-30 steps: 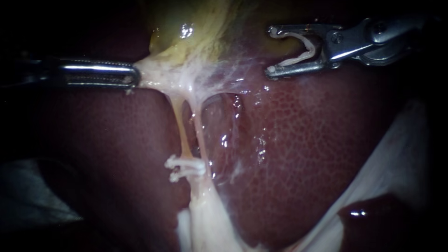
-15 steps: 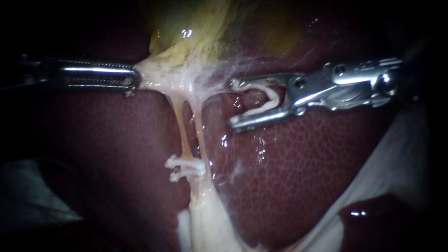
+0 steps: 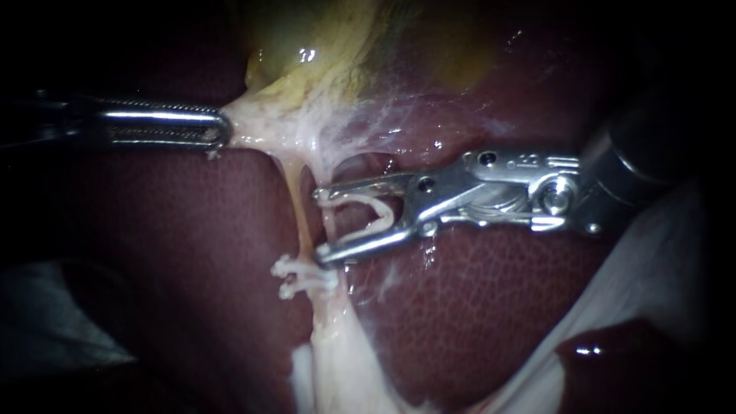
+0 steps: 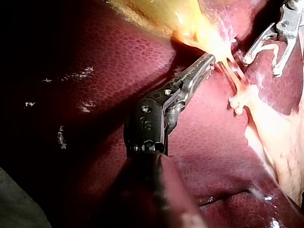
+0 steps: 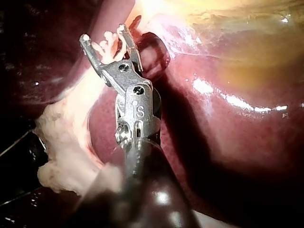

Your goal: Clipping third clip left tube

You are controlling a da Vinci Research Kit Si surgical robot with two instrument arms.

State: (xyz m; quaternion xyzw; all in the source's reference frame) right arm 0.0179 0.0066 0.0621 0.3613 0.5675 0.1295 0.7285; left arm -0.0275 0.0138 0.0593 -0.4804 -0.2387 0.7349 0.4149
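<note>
Now the right instrument [image 3: 320, 225] had swept down from well above the two placed clips [image 3: 303, 277] to just above them, so clipping looked near. Its shaft slanted up to the right and its jaws, held wide, gripped an open clip [image 3: 374, 218], with the tips beside the left tube [image 3: 301, 215]. The left instrument [image 3: 218, 126], level, pinched tissue [image 3: 253, 126] well above those clips.

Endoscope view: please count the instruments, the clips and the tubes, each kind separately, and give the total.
Instruments: 2, left instrument, right instrument
Closed clips: 2
Open clip in the right instrument's jaws: 1
Tubes: 2, left tube, right tube
Total: 7
</note>
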